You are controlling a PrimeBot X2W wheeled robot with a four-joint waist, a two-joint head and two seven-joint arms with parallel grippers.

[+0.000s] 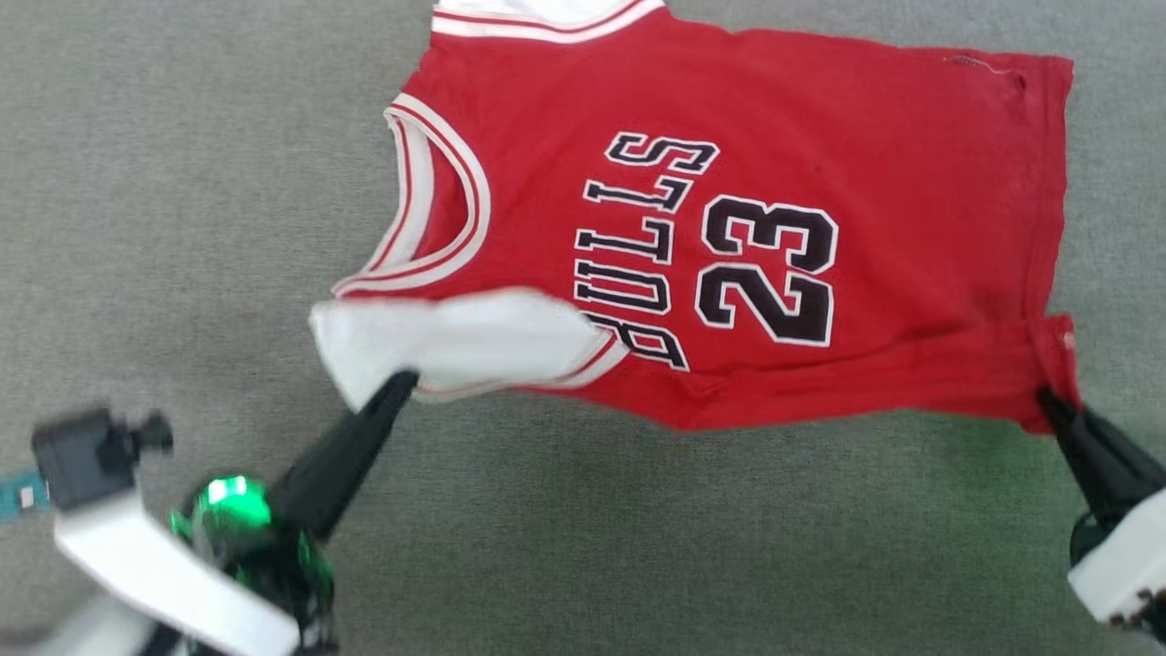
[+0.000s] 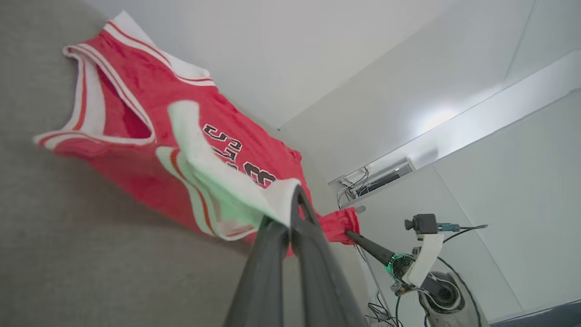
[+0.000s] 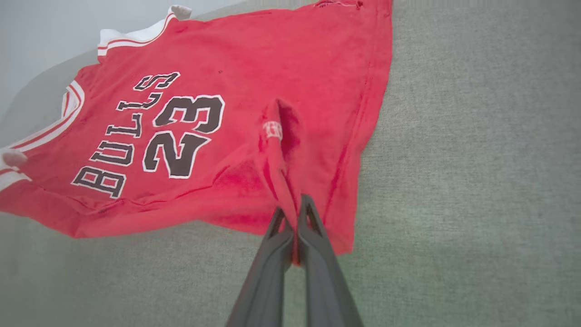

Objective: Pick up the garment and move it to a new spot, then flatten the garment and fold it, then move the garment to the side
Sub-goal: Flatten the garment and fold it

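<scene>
**Red shirt stretched sideways between two tools over a grey table**

A bright red garment (image 1: 820, 137) is spread face up over a grey, felt-like table (image 1: 137, 182). From the robot's head, its long axis runs left to right. The striped white-and-red neckline (image 1: 437, 210) points to the robot's left. The bottom hem points to its right. Black lettering (image 1: 710, 246) reading "BULLS" and "23" lies on its side, with the tops of the characters toward the left.

The left tool (image 1: 405, 378) has its two dark fingers closed together on the near white sleeve (image 1: 455, 337), pinching the cloth at its lower edge. The sleeve is folded up over part of the lettering. The right tool (image 1: 1048, 396) is likewise clamped on the near hem corner (image 1: 1057, 364), where the red cloth bunches into a ridge between the fingers.

The edge nearest the robot hangs in a shallow curve between the two tools, raised off the table with a shadow beneath it. The far sleeve (image 1: 537, 14) sits at the top edge of the head view. I cannot tell how much of the far side rests on the table.
</scene>
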